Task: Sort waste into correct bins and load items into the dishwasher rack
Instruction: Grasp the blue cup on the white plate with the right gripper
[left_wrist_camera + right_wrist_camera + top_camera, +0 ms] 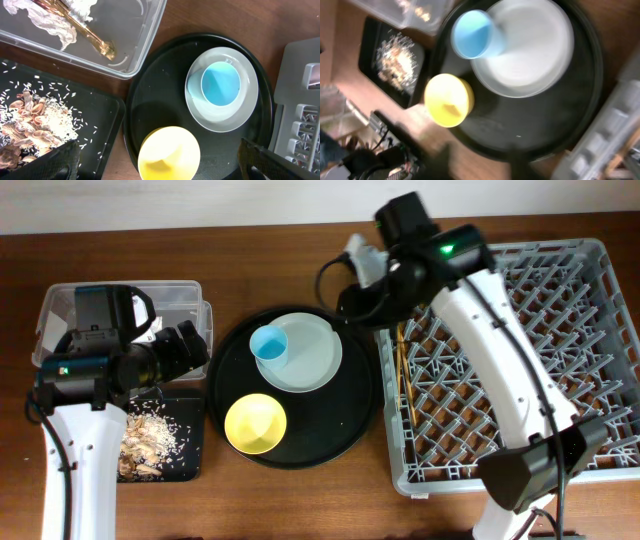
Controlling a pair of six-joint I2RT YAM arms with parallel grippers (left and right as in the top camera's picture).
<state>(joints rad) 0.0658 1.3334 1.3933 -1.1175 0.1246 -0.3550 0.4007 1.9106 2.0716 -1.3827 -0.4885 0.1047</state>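
Observation:
The light-blue cup (pixel 268 343) stands on the pale plate (pixel 312 360), beside the yellow bowl (pixel 255 423), all on the round black tray (pixel 340 430). Two chopsticks (pixel 403 370) lie in the grey dishwasher rack (pixel 560 340). The clear tub (pixel 135 45) holds the white tissue (pixel 50 20) and gold foil wrapper (pixel 90 35). The shallow black tray (pixel 107 125) holds food scraps (pixel 30 120). My left gripper (pixel 160 167) is open and empty near the clear tub. My right gripper (pixel 482 162), blurred, is closing over the tray's edge. The pink cup is out of view.
The right arm (pixel 490 330) stretches across the rack's left half and hides part of it. The left arm (pixel 90 370) covers part of the clear tub (pixel 190 295) and the black tray (pixel 185 450). The brown wooden table (pixel 300 500) shows around everything.

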